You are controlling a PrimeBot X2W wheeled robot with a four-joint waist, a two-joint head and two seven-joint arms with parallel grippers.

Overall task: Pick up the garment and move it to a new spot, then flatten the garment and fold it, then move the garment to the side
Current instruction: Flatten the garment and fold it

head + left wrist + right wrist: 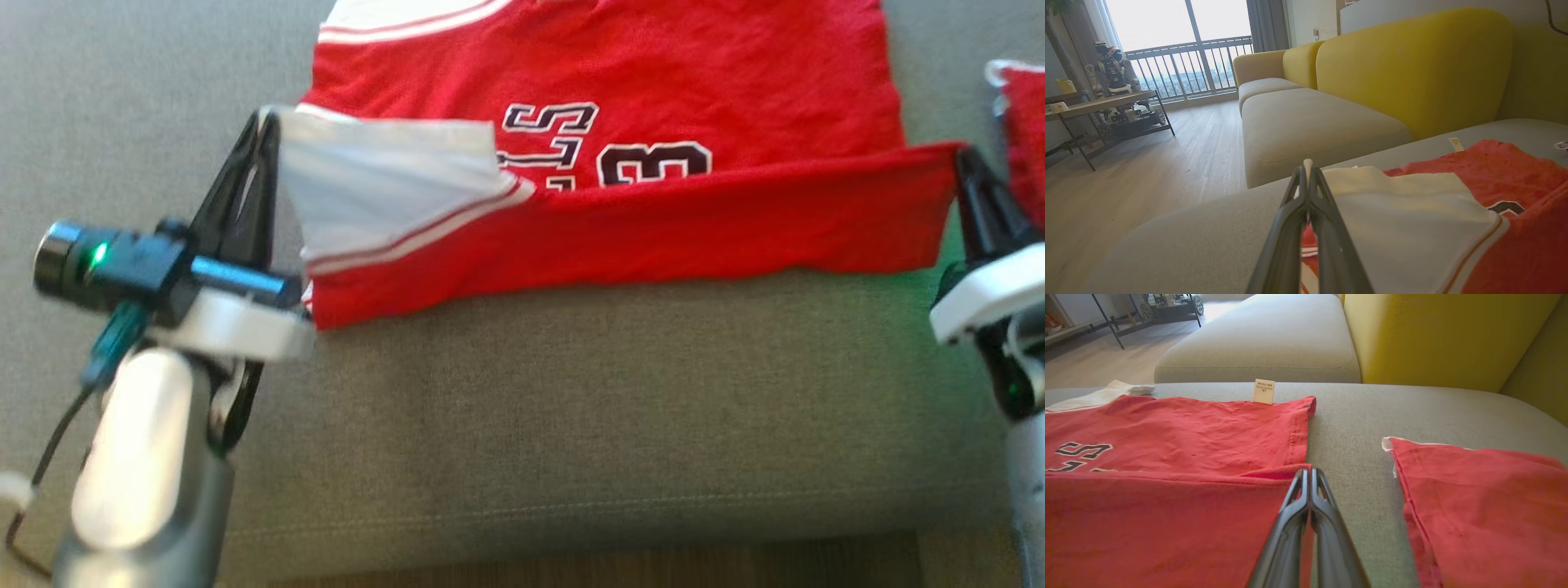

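A red jersey with white trim and black lettering lies on the grey sofa seat. Its near edge is lifted and held taut between both grippers, folding over toward the back. My left gripper is shut on the white sleeve corner, with cloth poking out past its tips. My right gripper is shut on the red hem corner. The jersey shows a small label at its far edge in the right wrist view.
A second red garment lies on the seat to the right. Yellow backrests rise behind the seat. The seat's front edge and wooden floor are near me. A low table stands across the floor.
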